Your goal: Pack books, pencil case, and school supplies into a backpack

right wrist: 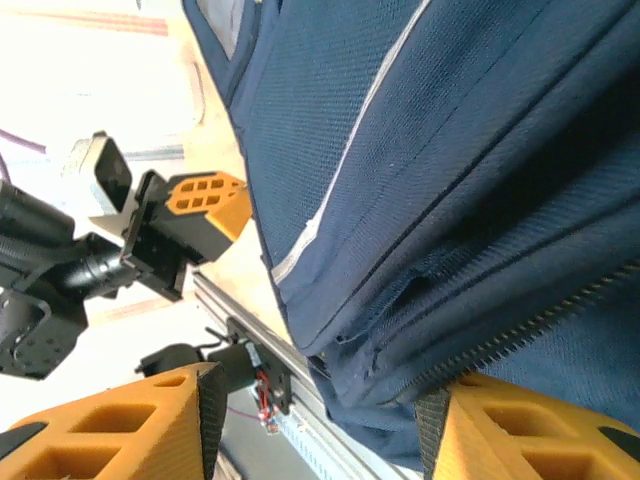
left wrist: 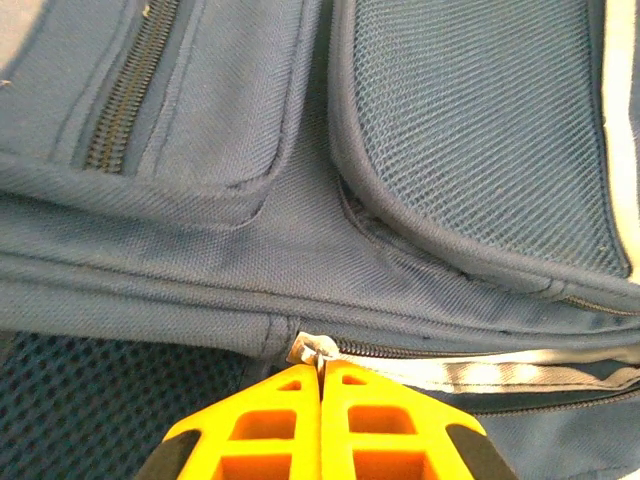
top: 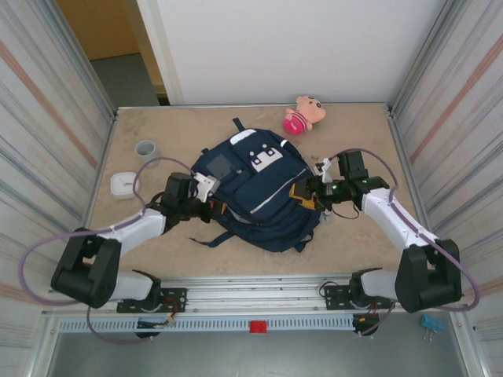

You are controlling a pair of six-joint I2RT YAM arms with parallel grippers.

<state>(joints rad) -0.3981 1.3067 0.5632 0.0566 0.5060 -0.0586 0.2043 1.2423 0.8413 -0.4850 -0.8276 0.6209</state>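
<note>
Centrally, a large navy blue fabric backpack with thin white trim lines (top: 255, 188) is laid flat on the pale beige tabletop (top: 157, 126), between the two arms. Beyond its top end, a pink-and-tan plush toy (top: 302, 114) is seen near the far edge. To the left, well apart from the bag, a small round grey cup (top: 146, 148) and a white rounded box (top: 122, 184) are placed, the box with its lid shut. Ribbed metal side panels (top: 47, 118) are set along both sides of the table, and a silver rail (top: 251, 287) is fixed along the near edge.

A white patch (top: 266, 159) is carried near the backpack's top. Dark marks are printed on it.

The left gripper (left wrist: 322, 372) is pressed against the bag's left edge. Its orange fingers (left wrist: 270, 420) are brought together and pinched on a small silvery metal zip pull (left wrist: 310, 349), and the zip teeth to the right of the pull are parted. The right gripper (right wrist: 325, 390) is placed at the bag's right edge with its jaws wide apart. A bulging fold of the fabric lies between them and is possibly touched by one finger (right wrist: 530, 435). The backpack's contents are hidden.
</note>
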